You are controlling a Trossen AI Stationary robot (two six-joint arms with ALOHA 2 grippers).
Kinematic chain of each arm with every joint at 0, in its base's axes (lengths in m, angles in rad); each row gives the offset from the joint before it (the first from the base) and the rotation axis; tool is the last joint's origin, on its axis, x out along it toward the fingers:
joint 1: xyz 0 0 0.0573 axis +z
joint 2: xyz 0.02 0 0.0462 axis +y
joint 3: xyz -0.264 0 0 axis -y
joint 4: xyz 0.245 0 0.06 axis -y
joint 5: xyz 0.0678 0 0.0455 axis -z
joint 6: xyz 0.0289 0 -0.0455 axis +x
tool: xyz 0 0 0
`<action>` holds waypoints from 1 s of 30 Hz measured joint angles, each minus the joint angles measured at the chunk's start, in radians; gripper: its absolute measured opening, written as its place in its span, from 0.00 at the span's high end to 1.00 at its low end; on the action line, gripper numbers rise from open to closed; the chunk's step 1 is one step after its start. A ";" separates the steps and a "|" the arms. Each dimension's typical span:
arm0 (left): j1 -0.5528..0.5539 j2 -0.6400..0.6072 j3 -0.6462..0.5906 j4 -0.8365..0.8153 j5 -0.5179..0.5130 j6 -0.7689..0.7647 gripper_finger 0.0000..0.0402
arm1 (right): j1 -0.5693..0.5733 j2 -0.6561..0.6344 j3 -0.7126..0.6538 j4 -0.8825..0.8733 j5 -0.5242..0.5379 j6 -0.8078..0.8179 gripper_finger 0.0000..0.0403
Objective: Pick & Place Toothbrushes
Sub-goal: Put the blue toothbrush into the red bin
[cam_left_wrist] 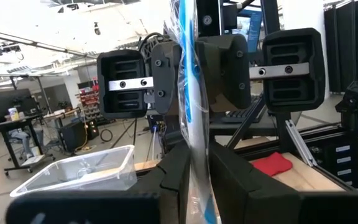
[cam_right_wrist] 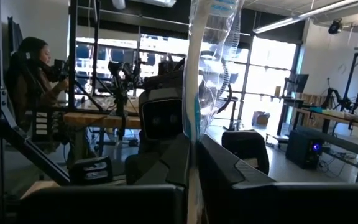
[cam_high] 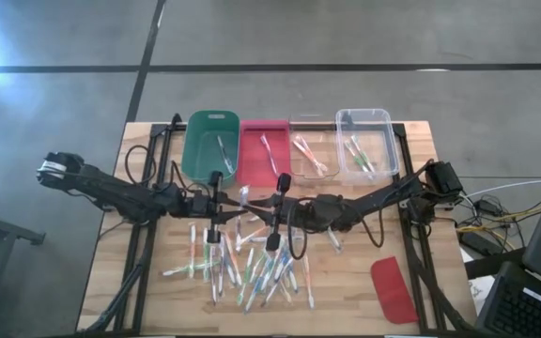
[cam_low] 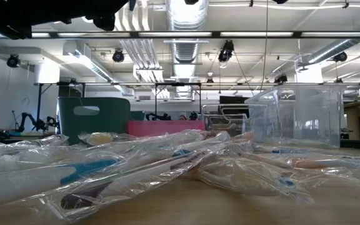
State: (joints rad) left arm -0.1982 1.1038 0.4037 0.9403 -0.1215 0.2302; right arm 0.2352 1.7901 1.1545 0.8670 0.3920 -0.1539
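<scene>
Two dark arms reach in over a wooden table (cam_high: 346, 291) and meet near its middle. The left gripper (cam_left_wrist: 194, 180) is closed on a toothbrush in a clear wrapper (cam_left_wrist: 188, 93), and the wrapper stands straight up between its fingers (cam_left_wrist: 169, 180). It has a blue stripe on it. The right gripper (cam_right_wrist: 192, 168) faces the left one, very close. Its two fingers (cam_right_wrist: 229, 168) are pressed tight together on a clear wrapper with a bit of blue (cam_right_wrist: 211, 62), which sticks up from them. From above, the two grippers sit just beside each other over the pile, and I cannot tell if both are pinching the same toothbrush. Under them lies a big messy pile of wrapped toothbrushes (cam_high: 242, 268), spread over the front half of the table, with green, blue and orange bits showing. Along the far edge stand four bins in a row: a green bin (cam_high: 195, 160), a red bin (cam_high: 252, 164), a low clear bin (cam_high: 299, 131), and a taller clear bin (cam_high: 388, 131). Each bin has one or two toothbrushes in it. A flat red lid (cam_high: 393, 289) lies alone near the front right corner. In the room behind, a person (cam_right_wrist: 33, 74) sits at a desk.
</scene>
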 joint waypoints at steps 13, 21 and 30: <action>-0.001 0.000 0.000 -0.017 0.000 -0.004 0.72 | -0.001 -0.004 0.000 -0.033 0.004 -0.003 0.97; -0.001 -0.001 0.000 -0.056 0.000 -0.013 0.47 | -0.001 -0.081 0.000 -0.233 0.006 0.065 0.97; 0.000 0.002 0.000 -0.079 -0.001 -0.054 0.42 | 0.004 -0.202 0.000 -0.559 -0.029 0.208 0.97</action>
State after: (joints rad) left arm -0.1985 1.1059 0.4039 0.8613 -0.1223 0.1760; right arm 0.2394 1.5883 1.1545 0.3084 0.3633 0.0543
